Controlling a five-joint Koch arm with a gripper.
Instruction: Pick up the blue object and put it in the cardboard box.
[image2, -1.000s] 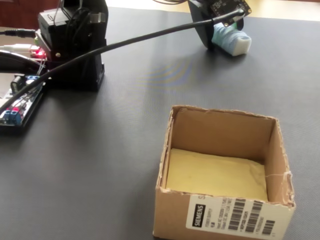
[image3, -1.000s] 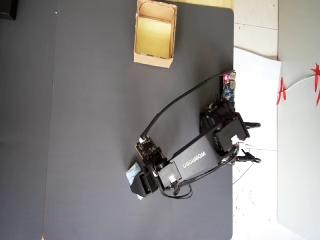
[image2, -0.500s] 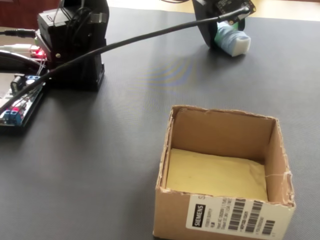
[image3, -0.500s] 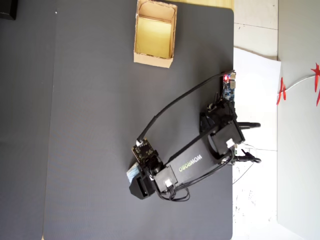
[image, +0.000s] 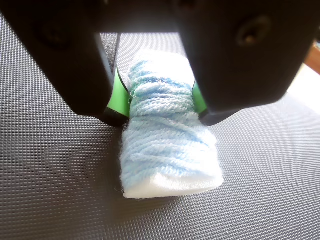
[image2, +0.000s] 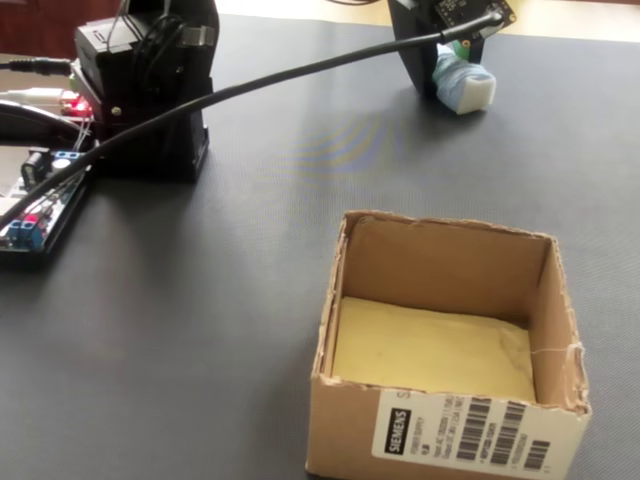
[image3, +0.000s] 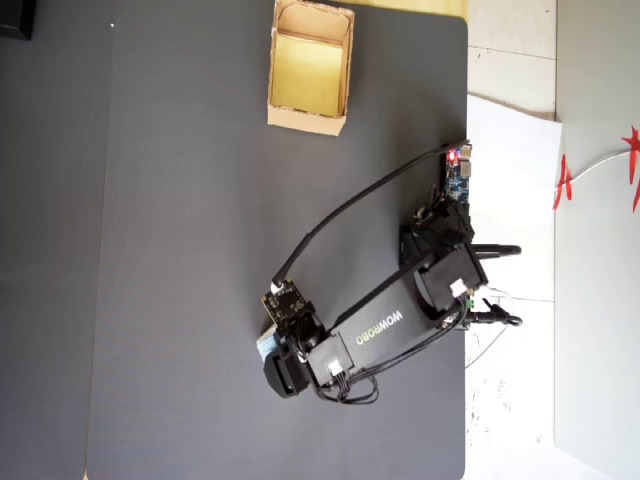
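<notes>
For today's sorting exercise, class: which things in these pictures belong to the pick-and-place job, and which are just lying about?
Part of the job:
- blue yarn-wrapped roll, on the mat, clamped between the green-padded fingers
- gripper
- cardboard box, holding no objects

Lying about:
- circuit board with red light
- white paper sheet
- black cable

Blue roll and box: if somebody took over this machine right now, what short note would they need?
Hand: shut on the blue roll, green pads pressing both its sides; the roll's lower end touches the dark mat.
Box: open and empty, far from the roll across the mat in the overhead view.
Done: the roll is gripped.
Left: lift it, carry it over to the box, let go inside.
</notes>
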